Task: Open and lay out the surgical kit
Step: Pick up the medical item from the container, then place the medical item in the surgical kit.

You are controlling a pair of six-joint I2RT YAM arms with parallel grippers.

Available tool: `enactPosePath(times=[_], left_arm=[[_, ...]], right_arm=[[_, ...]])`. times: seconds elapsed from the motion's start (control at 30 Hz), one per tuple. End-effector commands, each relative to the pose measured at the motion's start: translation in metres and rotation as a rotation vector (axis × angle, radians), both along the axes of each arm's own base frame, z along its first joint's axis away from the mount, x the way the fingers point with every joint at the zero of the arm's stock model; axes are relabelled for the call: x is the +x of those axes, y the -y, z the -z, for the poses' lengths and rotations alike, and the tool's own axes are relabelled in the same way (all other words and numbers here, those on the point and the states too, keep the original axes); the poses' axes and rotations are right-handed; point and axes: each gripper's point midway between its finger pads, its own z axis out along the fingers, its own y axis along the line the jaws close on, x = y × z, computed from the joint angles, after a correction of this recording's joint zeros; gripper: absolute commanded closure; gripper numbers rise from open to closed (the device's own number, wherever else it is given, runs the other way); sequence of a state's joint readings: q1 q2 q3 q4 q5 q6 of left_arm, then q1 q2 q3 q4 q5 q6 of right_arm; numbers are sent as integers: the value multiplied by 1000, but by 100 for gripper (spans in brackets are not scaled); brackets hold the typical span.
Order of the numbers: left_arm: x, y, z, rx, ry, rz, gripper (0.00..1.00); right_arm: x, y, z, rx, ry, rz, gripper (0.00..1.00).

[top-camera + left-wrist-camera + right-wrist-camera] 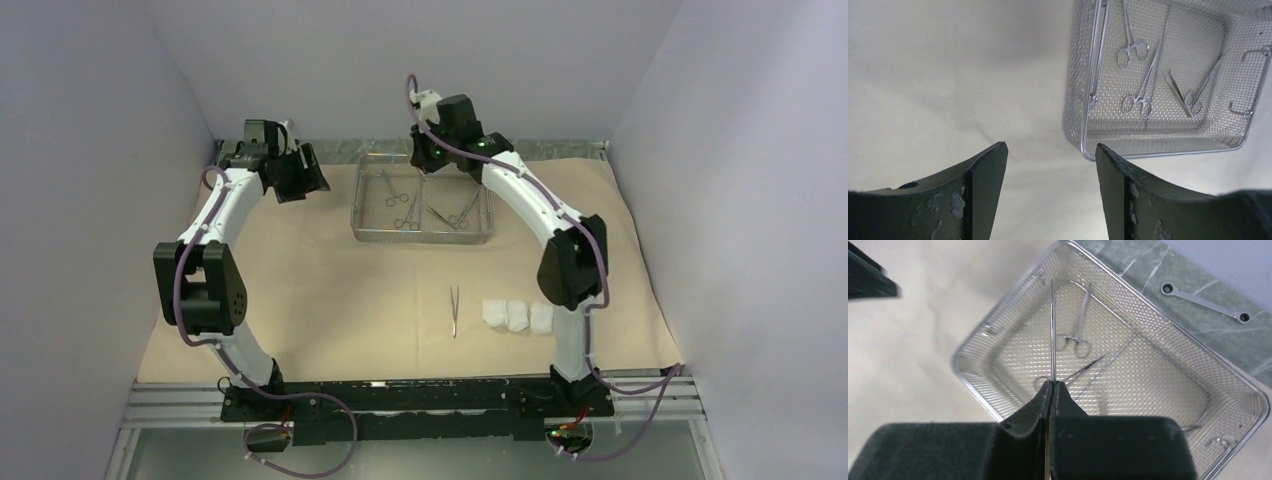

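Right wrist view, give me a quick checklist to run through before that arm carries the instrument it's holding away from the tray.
1. Right gripper shut on the thin instrument: ok.
2. Instrument clear of the mesh tray and the clamps lying in it: cannot tell, the views overlap them.
3. Left gripper open, holding nothing, beside the tray: ok.
4. Bare wrap sheet left of the tweezers for a set-down: ok.
5. Three gauze pads in a row on the sheet, right of the tweezers: ok.
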State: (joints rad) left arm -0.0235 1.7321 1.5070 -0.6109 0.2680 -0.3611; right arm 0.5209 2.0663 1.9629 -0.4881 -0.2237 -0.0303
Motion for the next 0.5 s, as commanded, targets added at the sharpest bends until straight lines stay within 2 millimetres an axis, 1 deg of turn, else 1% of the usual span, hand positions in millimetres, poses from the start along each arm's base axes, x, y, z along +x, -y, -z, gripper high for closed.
enactPosePath(times=[0.0,0.03,0.07,0.17,0.2,0.23,0.27,0.33,0.37,0.4,0.47], left_arm=[[-20,6,-19,-24,13,7,29],[-24,5,-19,-26,5,2,29],[-27,6,-20,-32,4,0,29],[-35,9,-23,-55,22,1,29],[-38,10,-22,-60,21,1,29],[-42,10,-21,-62,16,2,29],[-46,10,-21,-62,15,-1,29],[-54,8,-21,-59,12,-11,29],[-58,7,-21,-58,8,-18,29],[-63,6,-21,-56,3,-23,29],[-73,6,-18,-57,-6,-28,29]], right_arm=[[-33,-7,-44,143,-72,105,100],[-37,2,-40,115,-96,191,100],[-46,8,-36,96,-128,257,100],[-80,17,-26,91,-177,385,100],[-94,21,-13,73,-204,430,100],[-104,23,-11,75,-224,472,100],[-119,30,4,46,-279,518,100],[-144,39,20,12,-347,606,100],[-156,43,25,-13,-352,649,100],[-167,46,25,-32,-329,668,100],[-189,44,32,-87,-284,672,100]])
